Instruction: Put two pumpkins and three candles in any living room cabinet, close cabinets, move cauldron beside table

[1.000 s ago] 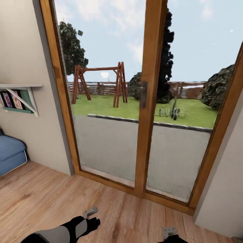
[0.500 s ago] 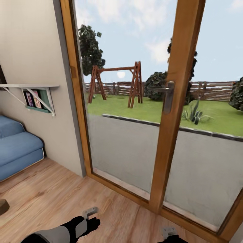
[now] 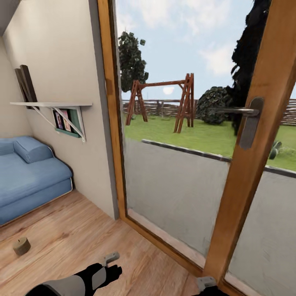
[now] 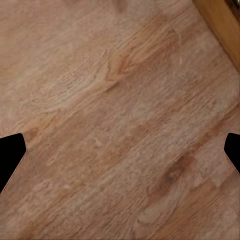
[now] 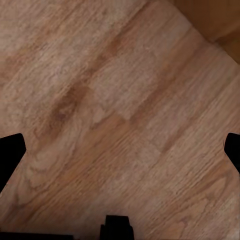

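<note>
1 stubby brown-grey candle (image 3: pixel 21 246) on wood plank floor (image 3: pixel 74 230); 2 end effectors, left (image 4: pixel 120 150) and right (image 5: pixel 120 150), spread wide, empty.

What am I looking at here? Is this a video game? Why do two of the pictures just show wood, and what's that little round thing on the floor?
It is a computer-made room, seen by a robot. The big picture comes from a camera on its head: a glass door to a garden with a swing frame, a blue sofa, and a wooden floor. The little round thing is a candle, standing on the floor. The black and grey shape at the bottom is the robot's left arm. The other two pictures come from cameras on its wrists, pointing down at the floor. The black bits at their edges are fingers of the left end effector and fingers of the right, spread apart and holding nothing.
</note>
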Robot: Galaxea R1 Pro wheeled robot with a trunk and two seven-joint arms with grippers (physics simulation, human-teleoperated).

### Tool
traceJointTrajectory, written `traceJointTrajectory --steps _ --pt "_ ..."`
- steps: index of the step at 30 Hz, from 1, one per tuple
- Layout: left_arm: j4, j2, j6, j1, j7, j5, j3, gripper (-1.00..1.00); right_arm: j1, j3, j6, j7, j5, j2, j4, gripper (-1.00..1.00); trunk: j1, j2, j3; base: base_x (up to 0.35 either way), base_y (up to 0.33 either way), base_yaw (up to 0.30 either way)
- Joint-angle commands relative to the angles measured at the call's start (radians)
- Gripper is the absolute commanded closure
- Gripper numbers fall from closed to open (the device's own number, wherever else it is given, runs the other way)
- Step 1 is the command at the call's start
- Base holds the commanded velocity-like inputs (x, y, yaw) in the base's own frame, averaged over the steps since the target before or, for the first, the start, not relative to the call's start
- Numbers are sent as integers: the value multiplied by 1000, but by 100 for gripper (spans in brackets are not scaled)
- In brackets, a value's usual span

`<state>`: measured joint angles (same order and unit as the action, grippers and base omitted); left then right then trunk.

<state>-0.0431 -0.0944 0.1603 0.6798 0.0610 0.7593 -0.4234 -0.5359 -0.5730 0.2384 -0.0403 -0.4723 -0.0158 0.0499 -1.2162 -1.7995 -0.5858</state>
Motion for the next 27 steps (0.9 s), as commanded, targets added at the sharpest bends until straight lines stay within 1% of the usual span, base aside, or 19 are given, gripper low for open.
traceJointTrajectory --steps 1,7,9,20,27 --pt "-1 -1 2 1 2 9 -8 -100 0 -8 6 -4 -9 0 2 -100 -1 0 -1 335 0 283" --pt "-2 -1 1 1 2 9 -8 -100 -1 -8 6 -4 -9 0 2 -100 -1 0 -1 332 0 283" --pt "-1 -1 -1 1 2 9 -8 -100 0 -8 6 -4 -9 0 2 -100 -1 0 -1 201 0 283" --pt "-1 -5 -17 1 2 9 -9 -100 0 -8 6 -4 -9 0 2 -100 -1 0 -1 41 -9 283" --pt "-2 -5 -18 1 2 9 -9 -100 -1 -8 6 -4 -9 0 2 -100 -1 0 -1 95 -198 283"
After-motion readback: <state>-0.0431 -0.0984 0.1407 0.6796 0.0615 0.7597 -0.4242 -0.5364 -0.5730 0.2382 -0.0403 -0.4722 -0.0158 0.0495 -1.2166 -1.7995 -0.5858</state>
